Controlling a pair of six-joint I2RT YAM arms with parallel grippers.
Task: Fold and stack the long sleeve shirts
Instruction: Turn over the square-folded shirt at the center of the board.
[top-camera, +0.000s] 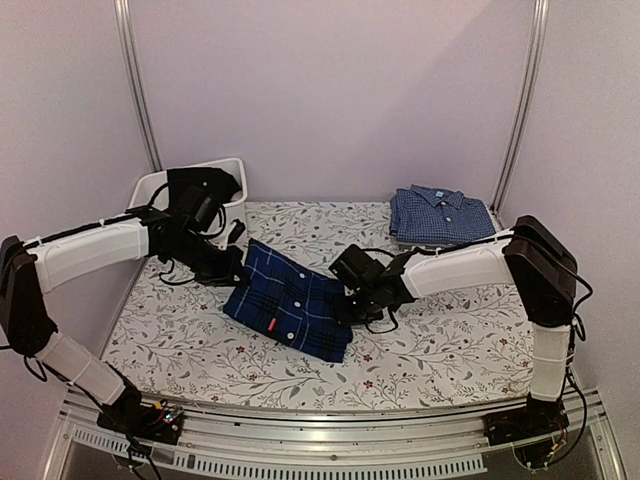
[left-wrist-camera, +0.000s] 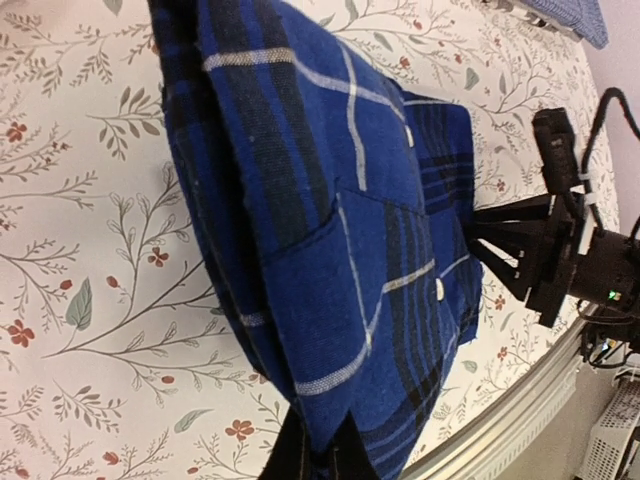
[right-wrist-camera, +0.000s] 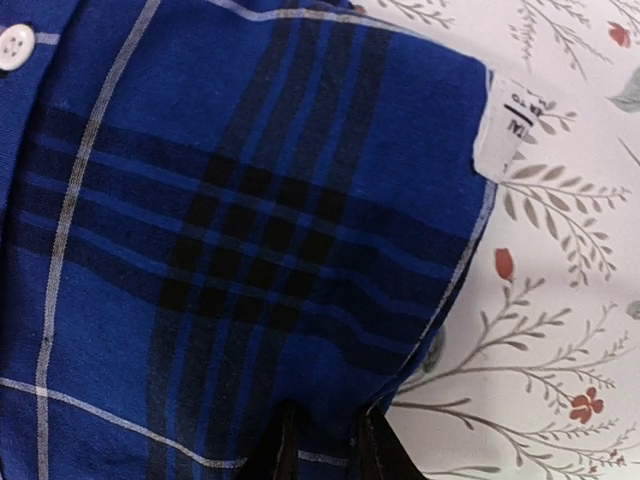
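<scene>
The navy and royal-blue plaid shirt (top-camera: 290, 300) is folded over the middle of the floral table, its left end lifted. My left gripper (top-camera: 236, 267) is at the middle of its left edge, and in the left wrist view the left gripper (left-wrist-camera: 325, 440) is shut with a fold of the plaid shirt (left-wrist-camera: 330, 230) pinched between its fingers. My right gripper (top-camera: 350, 300) is at the shirt's right edge. In the right wrist view the right gripper (right-wrist-camera: 328, 425) is closed on the hem of the plaid shirt (right-wrist-camera: 250, 230). The lighter blue checked shirt (top-camera: 440, 215) lies folded at the back right.
A white bin (top-camera: 155, 185) stands at the back left corner, behind the left arm. A white label (right-wrist-camera: 510, 120) sticks out of the plaid shirt's edge. The table's metal front rail (top-camera: 330, 440) runs along the near side between the arm bases.
</scene>
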